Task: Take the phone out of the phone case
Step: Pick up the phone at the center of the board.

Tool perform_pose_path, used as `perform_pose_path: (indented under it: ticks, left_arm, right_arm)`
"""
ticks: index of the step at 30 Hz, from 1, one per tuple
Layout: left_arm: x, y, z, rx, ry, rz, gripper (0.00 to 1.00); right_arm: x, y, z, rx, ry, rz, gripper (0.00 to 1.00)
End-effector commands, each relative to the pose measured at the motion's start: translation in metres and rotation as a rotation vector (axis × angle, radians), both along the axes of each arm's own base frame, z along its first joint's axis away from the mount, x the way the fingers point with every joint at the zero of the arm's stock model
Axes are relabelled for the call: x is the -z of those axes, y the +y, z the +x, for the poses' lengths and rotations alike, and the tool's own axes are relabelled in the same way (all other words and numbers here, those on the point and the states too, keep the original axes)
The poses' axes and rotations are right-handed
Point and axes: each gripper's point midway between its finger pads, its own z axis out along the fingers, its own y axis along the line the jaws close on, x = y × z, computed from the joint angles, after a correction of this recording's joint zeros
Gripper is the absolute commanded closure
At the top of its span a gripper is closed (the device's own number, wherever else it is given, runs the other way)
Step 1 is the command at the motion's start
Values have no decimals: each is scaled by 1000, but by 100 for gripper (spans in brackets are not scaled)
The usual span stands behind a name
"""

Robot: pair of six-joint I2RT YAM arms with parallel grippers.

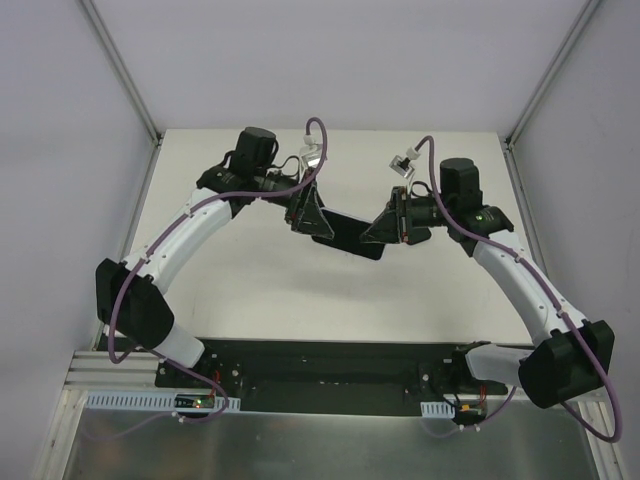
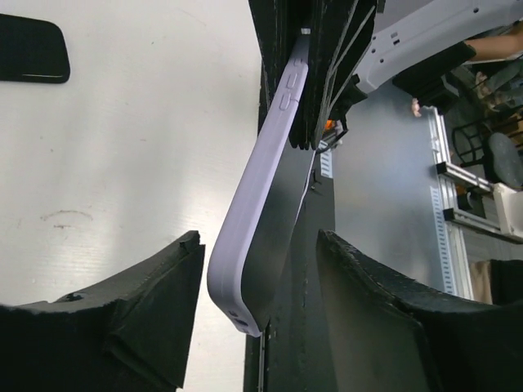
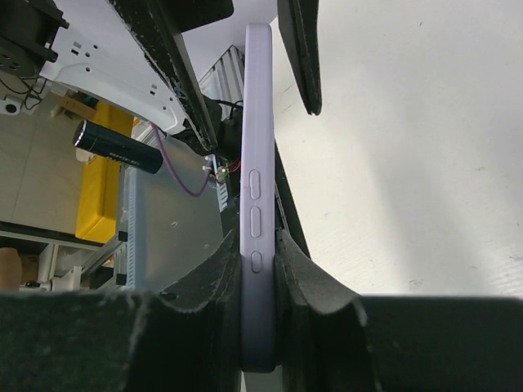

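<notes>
A lavender phone case [image 2: 253,204] hangs in the air between both arms, standing on edge with its dark face [image 1: 350,238] turned to the near side. I cannot tell whether the phone sits in it. My right gripper [image 3: 257,241] is shut on one end of the case [image 3: 257,163], just past its side buttons. My left gripper [image 2: 257,241] is open, its fingers standing either side of the other end without touching it. A black flat slab with rounded corners [image 2: 31,49] lies on the table; it may be the phone.
The white table [image 1: 300,290] runs under both grippers [image 1: 310,215] [image 1: 385,228]. A black base plate [image 1: 320,375] and an aluminium rail [image 2: 458,204] line the near edge. Frame posts [image 1: 120,70] stand at the back corners.
</notes>
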Motion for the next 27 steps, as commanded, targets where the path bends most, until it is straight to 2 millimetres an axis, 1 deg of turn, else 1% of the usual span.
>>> perform_pose_path:
  ticks: [1,3,7,10,11,12,15,17,19,20,21,22,24,25,27]
  left_arm:
    - [-9,-7,-2,28,73,-56,46]
    - [-6,-9,-5,34,84,-54,51]
    - [-1,-14,-11,49,102,-48,68]
    - [0,-17,-11,58,118,-47,88]
    - [0,-18,-10,58,120,-46,97]
    - [-2,-18,-10,56,116,-48,100]
    - [-7,-18,-8,57,87,-57,100]
    - [-11,-18,-7,56,53,-62,100]
    - [-15,-17,-7,62,14,-55,100]
    - [-17,-15,-5,64,-19,-45,100]
    - [-15,-12,-8,61,-19,-10,100]
    - [-15,-11,-5,66,-74,5,100]
    - [-5,-4,-9,66,-95,86,100]
    - [-3,-2,-11,70,-119,105,100]
    - [1,3,-13,73,-145,137,100]
  right_arm:
    - [-30,-1,-2,-10,-157,41,100]
    - [-29,-1,-2,-5,-162,37,100]
    - [-28,0,-1,-2,-166,33,100]
    - [-28,-2,-2,3,-175,27,100]
    - [-26,-2,-3,2,-179,22,100]
    - [-24,-3,-3,7,-183,16,100]
    - [-14,-4,-6,13,-190,-24,99]
    - [-4,-7,-8,17,-211,-71,90]
    - [6,-8,-10,14,-238,-119,73]
    - [10,-9,-11,14,-247,-140,67]
    - [14,-10,-11,15,-261,-160,61]
    - [17,-11,-11,18,-266,-179,58]
    - [22,-14,-10,13,-282,-209,45]
    - [24,-14,-10,11,-283,-224,40]
    - [26,-15,-12,1,-295,-246,34]
